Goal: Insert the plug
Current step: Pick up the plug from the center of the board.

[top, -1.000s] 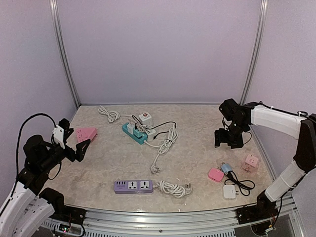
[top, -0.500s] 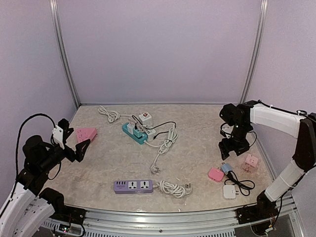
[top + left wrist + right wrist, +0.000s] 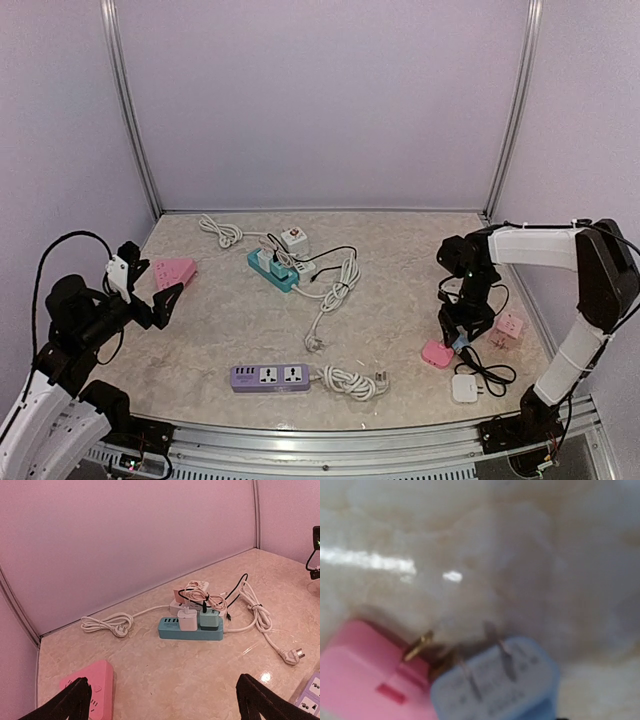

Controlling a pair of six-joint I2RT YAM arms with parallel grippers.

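A small blue plug (image 3: 495,680) with two flat prongs lies on the table against a pink plug (image 3: 365,680); it fills the bottom of the blurred right wrist view. My right gripper (image 3: 460,335) is down over this blue plug (image 3: 461,344), and its fingers do not show in its own view. A purple power strip (image 3: 270,377) lies near the front edge. My left gripper (image 3: 162,705) hangs open above the table at the left (image 3: 165,300), holding nothing.
A teal power strip (image 3: 272,270) with two chargers plugged in and coiled white cables sits at the back centre. A pink strip (image 3: 87,685) lies by my left gripper. A pink cube (image 3: 508,328) and a white adapter (image 3: 465,388) lie near the right arm.
My right gripper has dropped and come nearer, from above the table down onto the blue plug beside the pink plug. The left arm has not moved.
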